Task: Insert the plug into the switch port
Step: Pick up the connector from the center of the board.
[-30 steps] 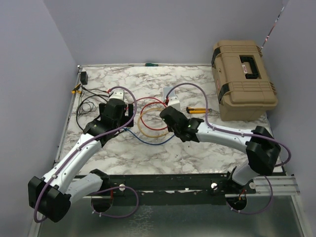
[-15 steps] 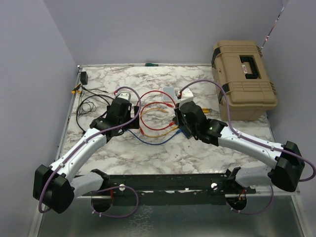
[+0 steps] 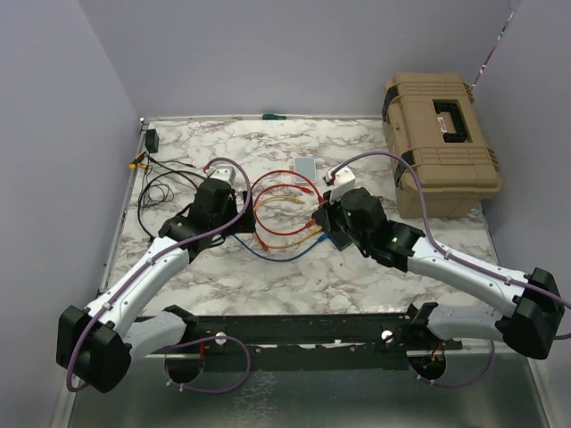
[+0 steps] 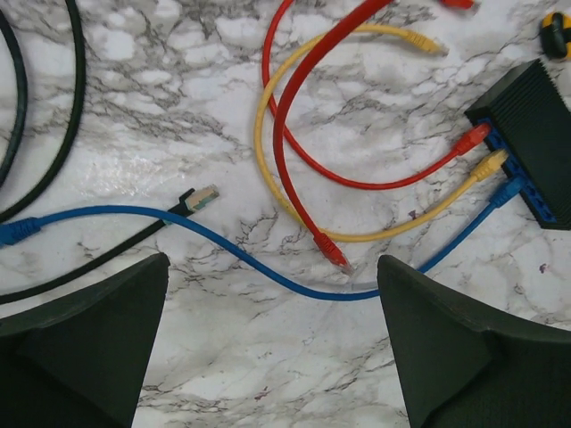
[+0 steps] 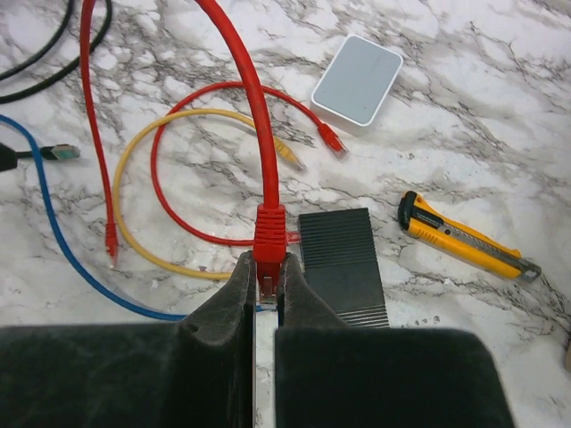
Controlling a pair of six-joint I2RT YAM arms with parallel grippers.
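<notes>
The switch [image 5: 343, 267] is a flat black ribbed box on the marble. It also shows in the left wrist view [image 4: 533, 125] and is partly under the right arm in the top view [image 3: 338, 237]. Red, yellow and blue cables [image 4: 489, 164] run into its port edge. My right gripper [image 5: 265, 278] is shut on a red plug [image 5: 269, 234], held upright just left of the switch. My left gripper [image 4: 272, 343] hangs open above bare marble and a blue cable [image 4: 268, 272], holding nothing. In the top view the grippers sit at left [image 3: 230, 218] and right [image 3: 323, 219].
A small grey-white box [image 5: 357, 80] lies beyond the switch and a yellow utility knife [image 5: 464, 236] to its right. Loose red [image 4: 332, 251] and black [image 4: 201, 198] cable ends lie on the table. A tan case [image 3: 439, 143] stands back right and black cables [image 3: 161, 183] back left.
The right arm has lifted the red plug higher and slightly to the right, beside the switch. The left gripper has shifted only slightly and stays open.
</notes>
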